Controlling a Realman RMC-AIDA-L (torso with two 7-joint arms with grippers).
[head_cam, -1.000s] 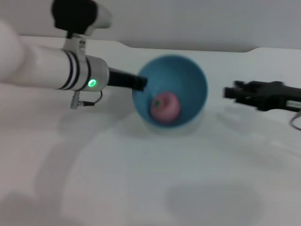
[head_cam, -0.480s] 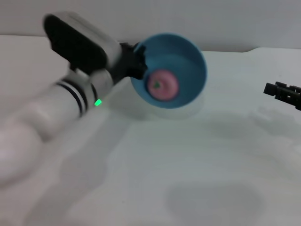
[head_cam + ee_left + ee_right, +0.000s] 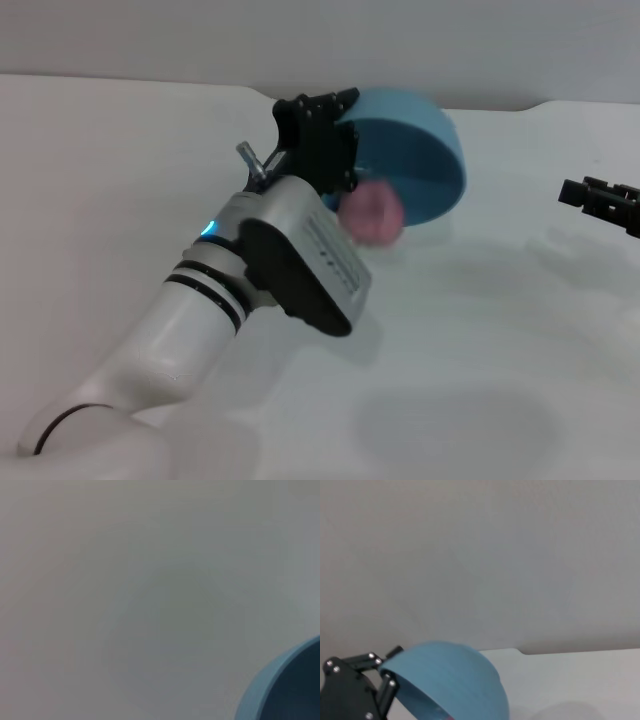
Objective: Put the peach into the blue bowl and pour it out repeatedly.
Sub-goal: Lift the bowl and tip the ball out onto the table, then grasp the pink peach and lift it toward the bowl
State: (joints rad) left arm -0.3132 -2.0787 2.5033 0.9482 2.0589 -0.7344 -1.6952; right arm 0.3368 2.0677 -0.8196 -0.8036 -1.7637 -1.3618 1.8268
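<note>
White table [image 3: 480, 380] meets pale wall [image 3: 300, 40].

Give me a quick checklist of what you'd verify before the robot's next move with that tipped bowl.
1. Left gripper gripping the blue bowl by its rim: ok.
2. Bowl tipped far enough to pour, mouth facing down: ok.
3. Peach leaving the bowl: ok, it shows at the lower rim.
4. Peach resting on the table: not yet, it is still at the bowl's mouth.
5. Right gripper clear of the bowl, at the right edge: ok.
</note>
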